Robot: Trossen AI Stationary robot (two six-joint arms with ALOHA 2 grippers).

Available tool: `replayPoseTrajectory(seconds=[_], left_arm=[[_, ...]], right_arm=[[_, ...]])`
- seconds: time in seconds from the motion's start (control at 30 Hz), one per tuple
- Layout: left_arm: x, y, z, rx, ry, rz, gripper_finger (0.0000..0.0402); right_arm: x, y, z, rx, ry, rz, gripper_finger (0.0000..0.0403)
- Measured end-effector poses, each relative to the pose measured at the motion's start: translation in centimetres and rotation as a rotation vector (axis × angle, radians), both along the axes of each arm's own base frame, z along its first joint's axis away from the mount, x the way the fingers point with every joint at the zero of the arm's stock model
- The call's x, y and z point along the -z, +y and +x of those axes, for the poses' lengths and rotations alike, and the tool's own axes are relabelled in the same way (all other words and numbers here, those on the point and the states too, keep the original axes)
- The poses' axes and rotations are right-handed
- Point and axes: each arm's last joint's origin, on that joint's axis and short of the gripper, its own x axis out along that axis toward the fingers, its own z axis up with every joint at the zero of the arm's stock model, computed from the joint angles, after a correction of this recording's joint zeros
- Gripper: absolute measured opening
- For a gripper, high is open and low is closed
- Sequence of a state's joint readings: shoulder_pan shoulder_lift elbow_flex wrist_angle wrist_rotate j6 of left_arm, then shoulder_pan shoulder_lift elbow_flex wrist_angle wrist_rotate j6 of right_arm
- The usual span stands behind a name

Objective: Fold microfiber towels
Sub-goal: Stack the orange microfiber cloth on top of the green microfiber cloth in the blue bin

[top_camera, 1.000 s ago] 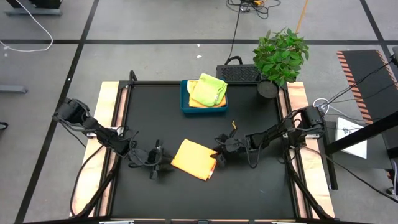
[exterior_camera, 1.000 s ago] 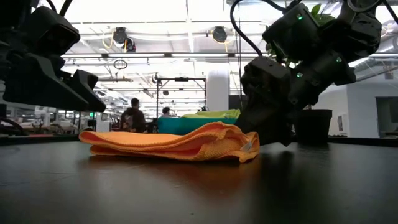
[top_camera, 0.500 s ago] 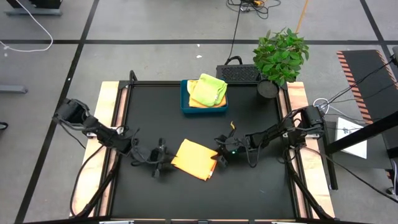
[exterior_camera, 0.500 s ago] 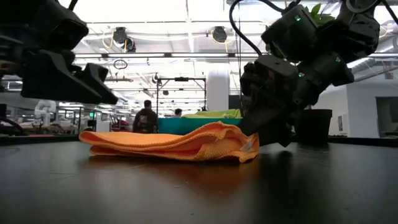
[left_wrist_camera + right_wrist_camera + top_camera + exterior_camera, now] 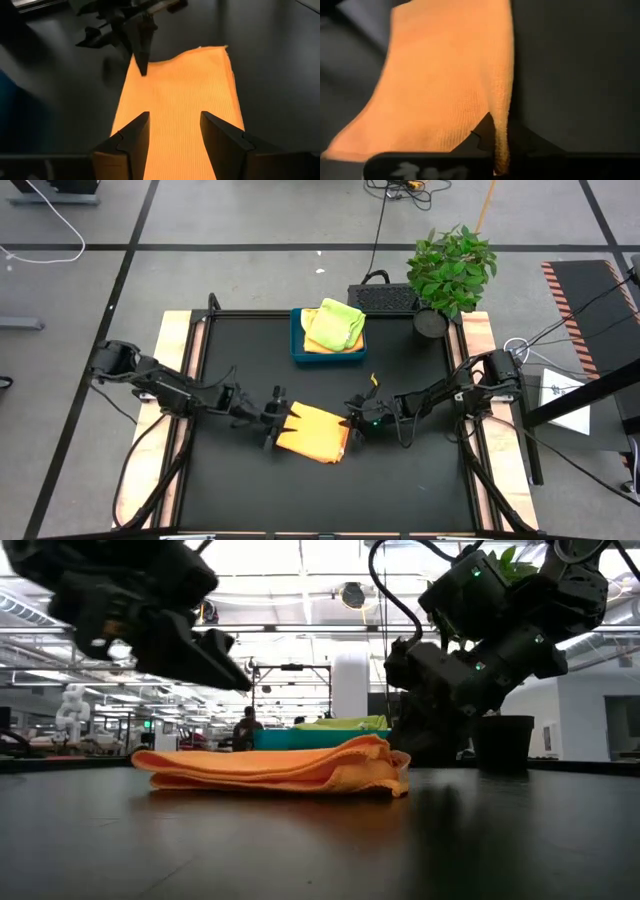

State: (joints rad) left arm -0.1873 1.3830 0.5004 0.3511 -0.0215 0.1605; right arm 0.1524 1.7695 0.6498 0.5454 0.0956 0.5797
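1. High view: The orange towel (image 5: pixel 314 432) is seen lying partly folded on the black counter (image 5: pixel 420 480), between the left gripper (image 5: pixel 280 418) and the right gripper (image 5: pixel 356 423). A lime green towel (image 5: pixel 336 323) is already stacked in the blue tray (image 5: pixel 296 350); the layers beneath it are largely hidden.
2. Low view: Several stacked layers are shown; how square the fold lies is hard to judge.
3. Left wrist view: The left fingers (image 5: pixel 131 140) are held apart over the cloth, nothing gripped.
4. Right wrist view: The right jaws are closed on the towel's edge. Final folding and placement are judged outstanding.
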Motion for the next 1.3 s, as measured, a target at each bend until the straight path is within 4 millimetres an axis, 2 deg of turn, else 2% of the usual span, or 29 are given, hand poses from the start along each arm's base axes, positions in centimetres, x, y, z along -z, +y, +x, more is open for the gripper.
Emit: replayPoseTrajectory(seconds=[0.2,0.4,0.7,1.03,1.3], left_arm=[[-0.9,1.7,1.5,0.022,0.043,-0.010,0.0190],[-0.5,3.1,3.0,-0.010,0.110,-0.042,0.0240],[0.0,3.8,4.2,-0.004,0.161,-0.020,0.0303],[-0.4,4.6,4.4,0.099,0.146,-0.072,0.0298],[-0.6,6.9,4.4,0.110,0.115,-0.129,0.0298]], right_arm=[[-0.1,0.1,0.1,-0.022,-0.014,-0.129,0.0004],[-1.1,1.6,1.0,-0.089,-0.021,-0.283,0.0002],[-2.4,3.4,2.0,-0.106,0.123,-0.475,0.0001],[-3.5,4.9,2.5,-0.172,0.085,-0.633,0.0001],[-5.1,6.5,3.4,-0.244,0.032,-0.726,0.0000]])
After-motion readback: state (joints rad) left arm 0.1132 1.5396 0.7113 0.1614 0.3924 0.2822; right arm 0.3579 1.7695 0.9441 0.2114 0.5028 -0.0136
